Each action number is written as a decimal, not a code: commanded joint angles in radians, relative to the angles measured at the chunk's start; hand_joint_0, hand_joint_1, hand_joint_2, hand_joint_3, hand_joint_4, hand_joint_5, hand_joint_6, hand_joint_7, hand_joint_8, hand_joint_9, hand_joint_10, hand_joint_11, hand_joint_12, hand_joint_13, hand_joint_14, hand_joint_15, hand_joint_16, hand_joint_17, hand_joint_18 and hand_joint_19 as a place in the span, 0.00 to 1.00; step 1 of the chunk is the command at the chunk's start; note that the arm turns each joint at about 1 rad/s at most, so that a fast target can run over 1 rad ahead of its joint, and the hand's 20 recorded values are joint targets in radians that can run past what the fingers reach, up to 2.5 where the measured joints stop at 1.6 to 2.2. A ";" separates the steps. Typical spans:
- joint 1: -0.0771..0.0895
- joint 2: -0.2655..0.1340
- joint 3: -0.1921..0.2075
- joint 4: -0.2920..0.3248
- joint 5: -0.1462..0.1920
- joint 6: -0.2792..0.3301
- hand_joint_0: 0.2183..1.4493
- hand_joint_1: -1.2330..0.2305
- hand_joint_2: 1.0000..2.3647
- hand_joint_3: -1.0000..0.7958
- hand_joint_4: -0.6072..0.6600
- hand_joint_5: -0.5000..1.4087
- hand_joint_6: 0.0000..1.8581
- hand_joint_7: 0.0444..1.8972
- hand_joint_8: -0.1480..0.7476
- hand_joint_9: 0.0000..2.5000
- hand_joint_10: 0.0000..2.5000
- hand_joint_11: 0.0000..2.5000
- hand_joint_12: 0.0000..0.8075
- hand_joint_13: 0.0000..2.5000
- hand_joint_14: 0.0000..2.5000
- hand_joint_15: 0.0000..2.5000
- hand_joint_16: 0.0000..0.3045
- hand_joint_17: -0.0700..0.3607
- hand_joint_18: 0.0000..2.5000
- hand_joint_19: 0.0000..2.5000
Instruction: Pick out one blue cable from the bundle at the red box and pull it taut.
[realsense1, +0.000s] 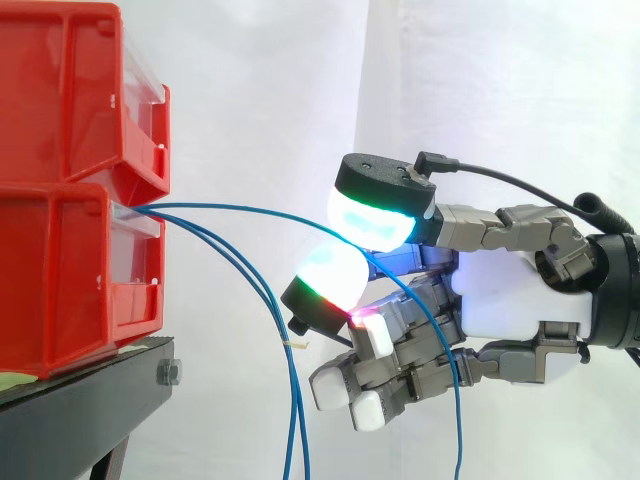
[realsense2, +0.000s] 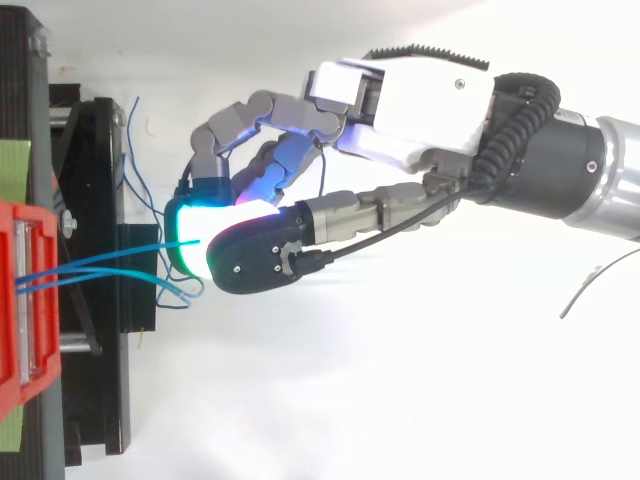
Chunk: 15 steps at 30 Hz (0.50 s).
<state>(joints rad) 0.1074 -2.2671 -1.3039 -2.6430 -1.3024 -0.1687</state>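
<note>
At the left, the lower red box (realsense1: 60, 270) sits on the black stand (realsense1: 90, 400). The bundle comes out of its front opening, so every cable is anchored there. The other blue cables (realsense1: 293, 400) fall away below, apart from the pads. One blue cable (realsense1: 240, 209) goes in a soft arc to the right and enters between two glowing fingertips (realsense1: 372, 218) of the robot hand (realsense1: 505, 300). These pads are pressed together on it in a pinch, while the remaining fingers are curled under, out of the way. We judge this cable is separated but not yet taut, because it curves and its tail hangs down beside the palm.
</note>
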 joint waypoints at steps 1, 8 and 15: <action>0.000 0.000 0.000 0.000 0.000 0.000 0.30 0.35 0.01 0.46 0.60 0.17 0.46 0.59 0.48 0.38 0.01 0.30 0.46 0.30 0.01 0.19 0.21 0.50 0.23 0.28; 0.000 0.000 0.000 0.000 0.000 0.000 0.32 0.33 0.02 0.49 0.54 0.17 0.46 0.58 0.48 0.37 0.01 0.30 0.45 0.30 0.01 0.19 0.21 0.49 0.23 0.28; 0.000 0.000 0.000 -0.003 0.005 0.003 0.34 0.29 0.02 0.52 0.45 0.17 0.47 0.58 0.47 0.37 0.01 0.30 0.44 0.30 0.01 0.19 0.21 0.49 0.23 0.27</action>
<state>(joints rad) 0.1076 -2.2672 -1.3037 -2.6438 -1.2989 -0.1668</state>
